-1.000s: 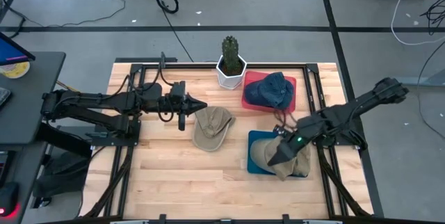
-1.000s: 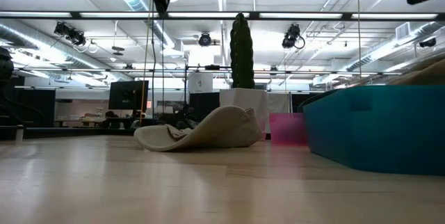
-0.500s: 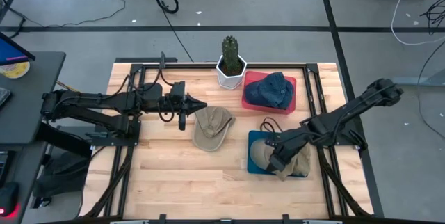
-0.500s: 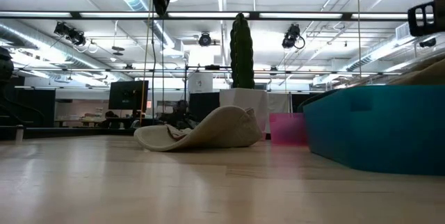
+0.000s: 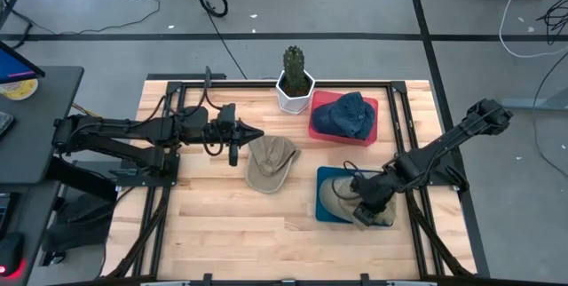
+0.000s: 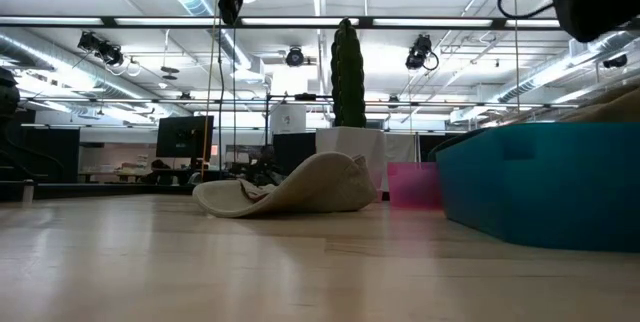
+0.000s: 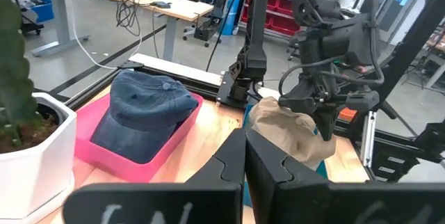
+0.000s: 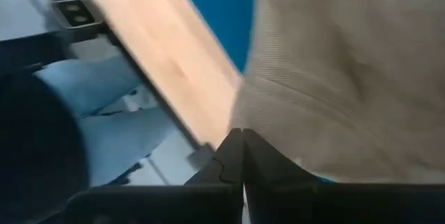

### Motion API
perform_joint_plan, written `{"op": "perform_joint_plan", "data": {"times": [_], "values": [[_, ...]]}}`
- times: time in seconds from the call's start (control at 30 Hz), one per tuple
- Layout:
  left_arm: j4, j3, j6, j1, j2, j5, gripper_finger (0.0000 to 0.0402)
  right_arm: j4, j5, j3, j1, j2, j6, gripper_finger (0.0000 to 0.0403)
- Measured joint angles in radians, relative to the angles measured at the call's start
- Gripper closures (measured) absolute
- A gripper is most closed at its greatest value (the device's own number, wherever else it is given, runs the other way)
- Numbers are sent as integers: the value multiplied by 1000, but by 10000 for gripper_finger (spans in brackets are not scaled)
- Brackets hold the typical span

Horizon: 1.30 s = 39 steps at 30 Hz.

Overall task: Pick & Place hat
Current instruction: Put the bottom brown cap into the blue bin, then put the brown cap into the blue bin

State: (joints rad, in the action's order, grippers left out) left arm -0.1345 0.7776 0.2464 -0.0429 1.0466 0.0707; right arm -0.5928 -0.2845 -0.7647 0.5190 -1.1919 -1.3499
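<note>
A tan hat point(image 5: 271, 162) lies brim-down on the wooden table near its middle; it also shows in the low view point(image 6: 300, 187). A second tan hat point(image 5: 342, 195) lies in a teal tray point(image 5: 327, 179). My right gripper point(image 5: 364, 206) is shut just over this hat's near right part. In the right wrist view its tips point(image 8: 241, 135) stand at the hat's edge point(image 8: 278, 106). A dark blue hat point(image 5: 348, 113) sits in a pink tray point(image 5: 319, 128). My left gripper point(image 5: 257, 134) hangs shut just left of the loose tan hat. My right gripper's shut fingers point(image 8: 233, 156) point down at the edge of the tan hat in the teal tray. Nothing shows between them. I cannot tell whether they touch the cloth.
A potted cactus point(image 5: 294, 86) in a white pot stands at the far middle of the table. The two trays take up the right half. Bare wood lies along the near edge and at the left. Black frame rails run along the table's sides.
My right gripper has shut over the tan hat in the teal tray and turned about its wrist. It has drawn back a little toward the table's right edge. The hat stays lying in the tray.
</note>
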Motion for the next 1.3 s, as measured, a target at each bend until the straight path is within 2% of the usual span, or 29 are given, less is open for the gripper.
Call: {"op": "perform_joint_plan", "data": {"times": [0.27, 0.53, 0.73, 0.97, 1.17, 1.3], "values": [[11, 0, -7, 0, 0, 15, 392, -133, 83, 0, 3, 0, -31, 402], [14, 0, -6, 0, 0, 33, 392, -170, 199, 0, 3, 0, -30, 403], [14, 0, -6, 0, 0, 35, 392, -166, 204, 0, 6, 0, -15, 403], [14, 0, -6, 0, 0, 41, 392, -204, 169, 0, 6, 0, -5, 403], [15, 0, 23, 0, 0, 63, 392, -179, -14, -15, -2, 21, 23, 388], [16, 0, 59, 0, 0, 74, 392, -180, -47, -45, -5, 55, 11, 364]]}}
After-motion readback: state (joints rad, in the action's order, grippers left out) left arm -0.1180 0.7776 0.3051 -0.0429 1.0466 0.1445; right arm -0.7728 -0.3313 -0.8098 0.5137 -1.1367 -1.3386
